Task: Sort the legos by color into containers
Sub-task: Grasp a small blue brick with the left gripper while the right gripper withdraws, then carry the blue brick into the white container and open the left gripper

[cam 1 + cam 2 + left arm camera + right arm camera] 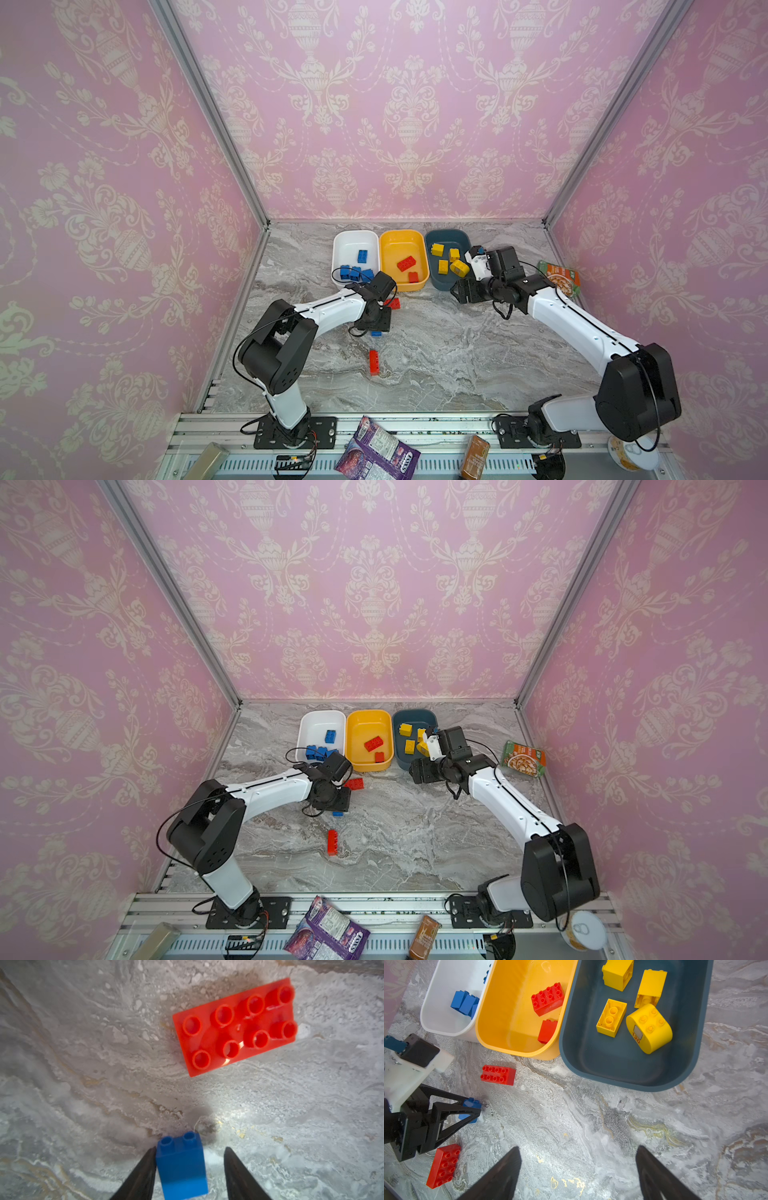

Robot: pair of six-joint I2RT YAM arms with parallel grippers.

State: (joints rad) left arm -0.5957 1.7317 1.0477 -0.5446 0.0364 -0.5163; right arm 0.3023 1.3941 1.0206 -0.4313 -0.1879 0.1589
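Mid-pick on a small blue brick [180, 1167], seemingly tipped on its side, lying on the desk [83, 1064] a little short of the tubs. Straddled by the left pincer [191, 1148], about half open and pointed down at the desk: one finger [145, 1172] against the brick's side, a sliver of gap at the other, so not yet gripped. Set down this way probably to stay clear of the red eight-stud brick [234, 1026] lying studs-up nearby. Bound, by the look of the sorting, for the white tub [446, 980], home of the other blue bricks [465, 1004]; reds [548, 999] in the yellow-orange tub [508, 1022], yellows [650, 1028] in the dark teal tub [612, 1064]. Tubs lined up side by side at the far edge, rims touching or nearly so, within reach of both arms. Right pincer [578, 1148] wide open and empty, hanging above bare desk just in front of the teal tub, likely parked out of the left arm's way with no yellow loose on the desk. Left to do after this one, judging from both top views: the red brick near the tubs and a second red brick [374, 361] closer to the arm bases. Risk with the pinch off-centre: brick shoved sideways or tipped before squeezed.
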